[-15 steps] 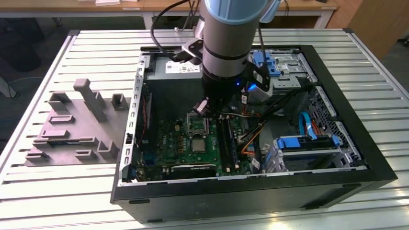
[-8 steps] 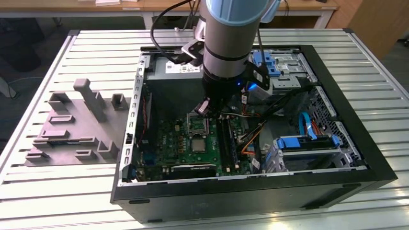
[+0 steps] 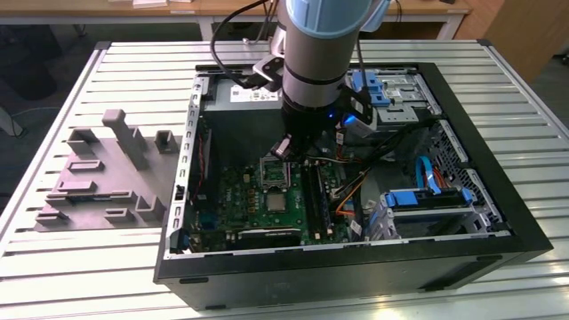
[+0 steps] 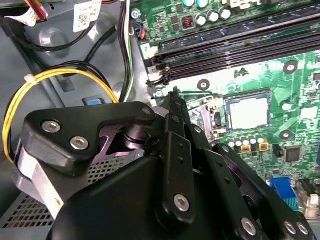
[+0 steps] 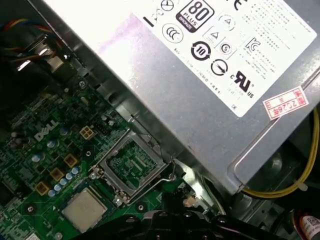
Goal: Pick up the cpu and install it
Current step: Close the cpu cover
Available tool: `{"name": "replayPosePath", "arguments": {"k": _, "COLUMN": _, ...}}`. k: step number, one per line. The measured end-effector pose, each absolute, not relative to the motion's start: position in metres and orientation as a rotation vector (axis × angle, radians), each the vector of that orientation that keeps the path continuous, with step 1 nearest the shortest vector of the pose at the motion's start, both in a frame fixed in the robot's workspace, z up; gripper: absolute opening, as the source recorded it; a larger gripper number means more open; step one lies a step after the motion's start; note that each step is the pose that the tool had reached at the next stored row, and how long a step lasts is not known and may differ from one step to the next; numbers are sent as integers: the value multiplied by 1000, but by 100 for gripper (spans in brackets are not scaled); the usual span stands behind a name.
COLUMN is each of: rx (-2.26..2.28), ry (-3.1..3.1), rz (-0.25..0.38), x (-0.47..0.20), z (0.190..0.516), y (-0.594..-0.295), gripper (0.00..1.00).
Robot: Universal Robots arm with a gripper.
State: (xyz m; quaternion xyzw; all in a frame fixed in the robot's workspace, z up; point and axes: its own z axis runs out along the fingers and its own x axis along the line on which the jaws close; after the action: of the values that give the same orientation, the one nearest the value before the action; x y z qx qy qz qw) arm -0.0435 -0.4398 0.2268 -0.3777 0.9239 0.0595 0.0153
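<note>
**Surface.** Slatted pale metal tabletop [image 3: 80, 267]. On it, nearest, stands an open black computer case [image 3: 356, 267] lying on its side. A grey moulded fixture [image 3: 98, 180] sits just beside it on the exterior view's left.

**Inside the case.** A green circuit board [image 3: 236, 193] lies flat on the floor. A drive cage with blue tabs [image 3: 427, 200] is at the exterior view's right. A silver power supply [image 5: 200, 100] stands against the far wall.

**Room.** A wooden desk [image 3: 231, 7] runs beyond the tabletop's far edge.

**Claw.** A grey arm [image 3: 316, 60] reaches down from above into the case. The claw [image 3: 286, 148] hangs low over the far part of the board, close to the power supply. It is pressed together, with nothing in it.

**Task item.** The cpu [image 3: 276, 200] lies flat on the board, silvery top upward and dark rim around it. It is apart from the claw and on its near side. A raised silver socket frame [image 3: 274, 172] stands between the two. Both wrist views show the cpu [image 4: 248, 111] [image 5: 84, 209] untouched.
</note>
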Motion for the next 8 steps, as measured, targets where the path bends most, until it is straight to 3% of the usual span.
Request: {"name": "replayPosePath", "arguments": {"k": 8, "rx": -1171, "ry": 2864, "rz": 220, "x": -44, "z": 219, "y": -435, "gripper": 11}}
